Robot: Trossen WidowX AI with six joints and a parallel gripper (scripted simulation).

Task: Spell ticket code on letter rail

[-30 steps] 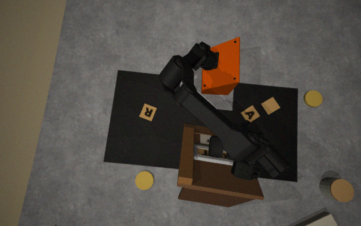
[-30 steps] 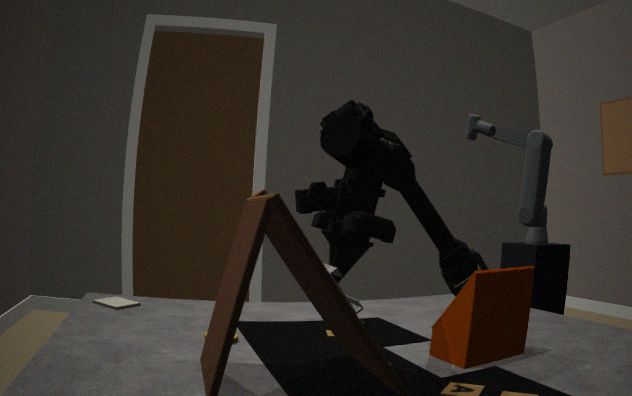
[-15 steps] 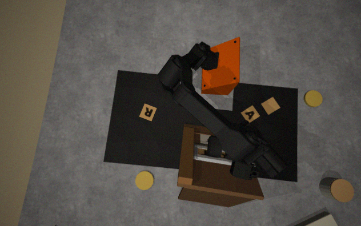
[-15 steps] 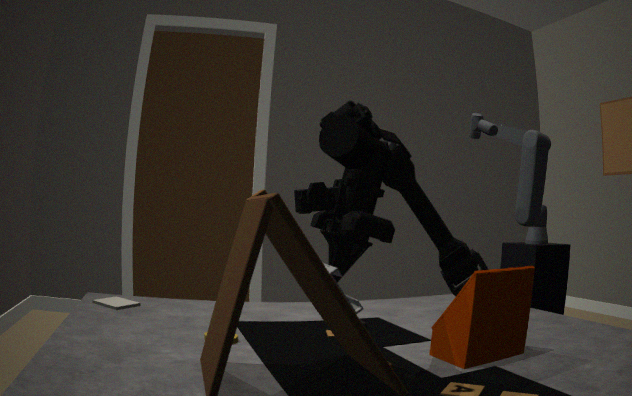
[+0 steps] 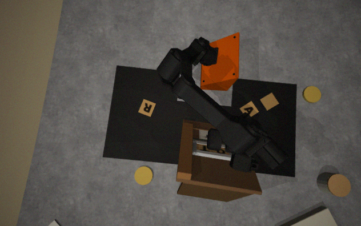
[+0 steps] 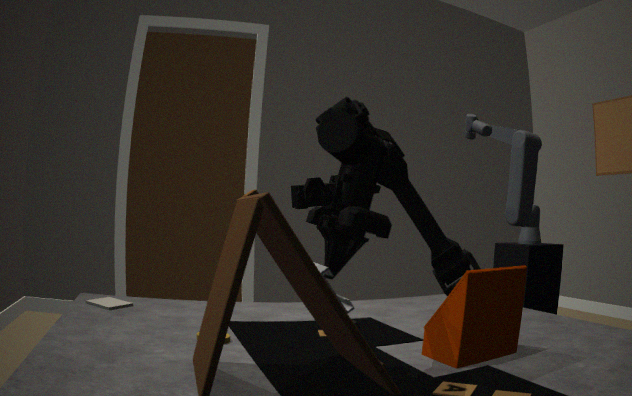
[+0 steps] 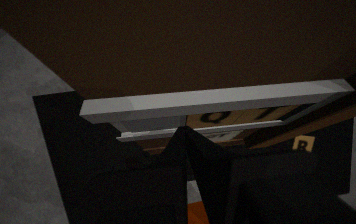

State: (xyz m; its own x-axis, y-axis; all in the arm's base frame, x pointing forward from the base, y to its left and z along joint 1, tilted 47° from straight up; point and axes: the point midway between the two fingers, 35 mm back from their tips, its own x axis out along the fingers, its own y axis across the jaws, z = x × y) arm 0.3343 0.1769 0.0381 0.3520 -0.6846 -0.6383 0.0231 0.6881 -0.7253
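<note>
The brown easel board [image 5: 223, 178] [image 6: 295, 280] [image 7: 175, 50] bears a pale letter rail [image 5: 211, 155] [image 7: 200, 99]. Two tiles sit side by side in it: one resembling a T [image 5: 204, 148] [image 7: 267, 114] by the closed end, one resembling a Q [image 5: 221, 150] [image 7: 211, 118] beside it. My gripper [image 6: 332, 275] [image 7: 183, 130] is shut and empty, its tips at the open-end edge of the Q-like tile; contact is unclear. The ticket [image 5: 203, 133] [image 7: 224, 135] is partly hidden, its code unreadable. Loose tiles: R [image 5: 147, 108] [image 7: 303, 146], A [image 5: 249, 109] [image 6: 455, 389] and one without a visible letter [image 5: 269, 101] [image 6: 511, 394].
An orange wedge block [image 5: 220, 65] [image 6: 487, 320] stands near my arm's base. Yellow discs [image 5: 143, 175] [image 5: 312, 94] lie beside the black mat [image 5: 134, 137] [image 6: 270, 345]. A tan-topped cylinder [image 5: 339, 185] and a pale slab [image 5: 317, 220] are at the lower right of the top view.
</note>
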